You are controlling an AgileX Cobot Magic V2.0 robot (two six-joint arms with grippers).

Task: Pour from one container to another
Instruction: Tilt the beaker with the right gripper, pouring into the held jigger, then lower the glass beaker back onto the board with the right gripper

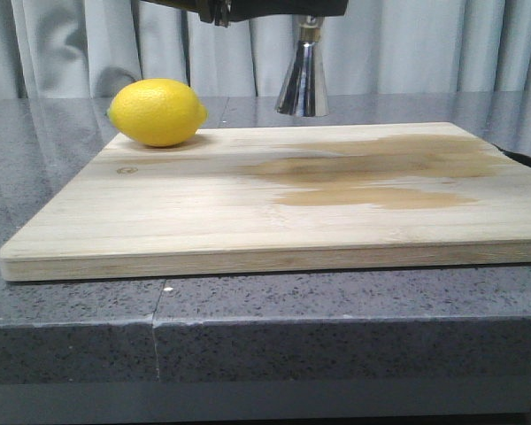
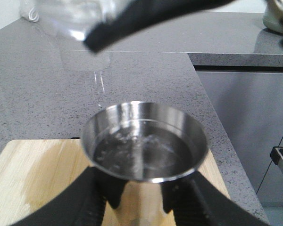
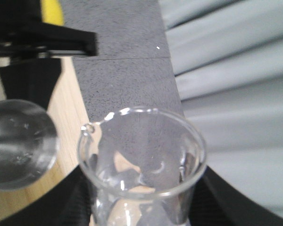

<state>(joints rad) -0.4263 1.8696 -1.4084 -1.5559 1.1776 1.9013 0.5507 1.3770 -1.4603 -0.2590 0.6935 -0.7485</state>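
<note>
My left gripper [image 2: 139, 200] is shut on the steel jigger [image 2: 145, 141] below its upper cup, which holds clear liquid. In the front view the jigger [image 1: 303, 81] hangs above the far edge of the wooden board [image 1: 203, 221], with only its lower cone in frame. The clear glass beaker [image 3: 141, 155] sits between the fingers of my right gripper [image 3: 141, 209], which is shut on it. Its spout points toward the jigger [image 3: 19, 143] beside it. From the left wrist the beaker [image 2: 70, 19] is a blur tipped above and beyond the jigger's rim, with thin streaks of liquid under it.
A yellow lemon [image 1: 157, 112] lies on the board's far left corner. A wet stain [image 1: 380, 173] spreads over the board's right half. The board rests on a grey speckled counter [image 1: 248, 328] whose edge drops off at the front; grey curtains hang behind.
</note>
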